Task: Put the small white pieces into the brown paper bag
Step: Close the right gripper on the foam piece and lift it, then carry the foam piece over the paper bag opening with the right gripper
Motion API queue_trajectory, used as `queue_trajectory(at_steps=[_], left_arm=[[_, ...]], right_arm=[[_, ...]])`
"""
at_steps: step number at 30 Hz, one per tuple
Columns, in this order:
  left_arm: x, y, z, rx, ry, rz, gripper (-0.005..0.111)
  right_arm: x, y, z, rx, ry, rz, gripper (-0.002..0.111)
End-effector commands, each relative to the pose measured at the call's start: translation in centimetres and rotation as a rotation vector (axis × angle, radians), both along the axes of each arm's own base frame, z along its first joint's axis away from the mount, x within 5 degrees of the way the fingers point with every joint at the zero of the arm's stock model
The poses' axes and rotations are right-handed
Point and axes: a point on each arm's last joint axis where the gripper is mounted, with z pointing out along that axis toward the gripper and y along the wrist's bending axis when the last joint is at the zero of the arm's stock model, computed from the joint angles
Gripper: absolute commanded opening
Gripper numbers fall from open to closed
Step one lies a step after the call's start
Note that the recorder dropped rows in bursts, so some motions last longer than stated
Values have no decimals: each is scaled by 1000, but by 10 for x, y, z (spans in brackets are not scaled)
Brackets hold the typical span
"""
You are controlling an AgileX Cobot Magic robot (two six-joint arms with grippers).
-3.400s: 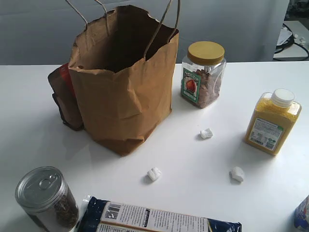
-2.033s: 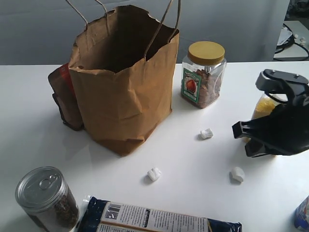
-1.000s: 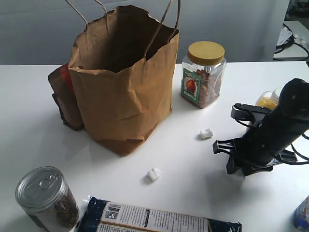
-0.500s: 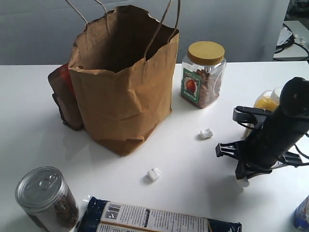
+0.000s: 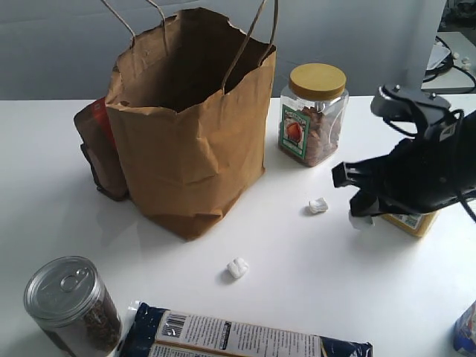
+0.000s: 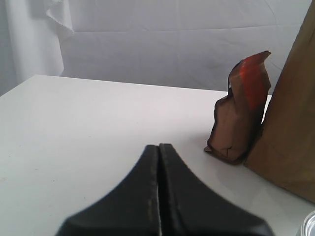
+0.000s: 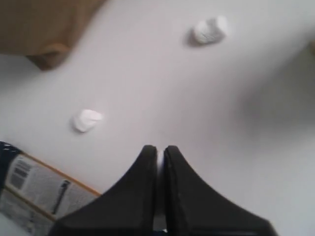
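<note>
The tall brown paper bag (image 5: 186,141) stands open at the back left; its wall also shows in the left wrist view (image 6: 295,123) and a bottom corner in the right wrist view (image 7: 44,24). Two small white pieces lie on the table: one right of the bag (image 5: 318,205) (image 7: 210,29), one in front of it (image 5: 238,268) (image 7: 87,120). My right gripper (image 5: 360,214) (image 7: 159,150) hangs above the table, shut on the third white piece (image 5: 358,221). The left gripper (image 6: 159,147) is shut on nothing, well above the table left of the bag, outside the exterior view.
A dark red-and-brown pouch (image 5: 97,149) (image 6: 241,108) leans against the bag's left side. A yellow-lidded jar (image 5: 314,115) stands behind the pieces. A yellow bottle (image 5: 409,222) is half hidden by my right arm. A tin can (image 5: 71,301) and a long packet (image 5: 238,335) lie along the front edge.
My right arm came in from the right, dropped onto the front-right white piece, shut on it, and has lifted it up and back toward the jar.
</note>
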Motion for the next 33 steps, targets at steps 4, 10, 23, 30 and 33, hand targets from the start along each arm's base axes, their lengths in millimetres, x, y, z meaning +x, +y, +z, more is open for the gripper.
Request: queue_trajectory(at_steps=[4, 10, 23, 30, 33], left_arm=[[0, -1, -1, -13, -5, -7, 0], [0, -1, -1, -13, -5, -7, 0], [0, -1, -1, -13, -5, -7, 0], [0, -1, -1, -13, -5, -7, 0], [0, -1, -1, -13, -5, -7, 0]], right_arm=[[-33, 13, 58, 308, -183, 125, 0], [-58, 32, 92, 542, -278, 244, 0], [-74, 114, 165, 703, -490, 418, 0], [-41, 169, 150, 649, -520, 412, 0], [-28, 184, 140, 614, -542, 385, 0]])
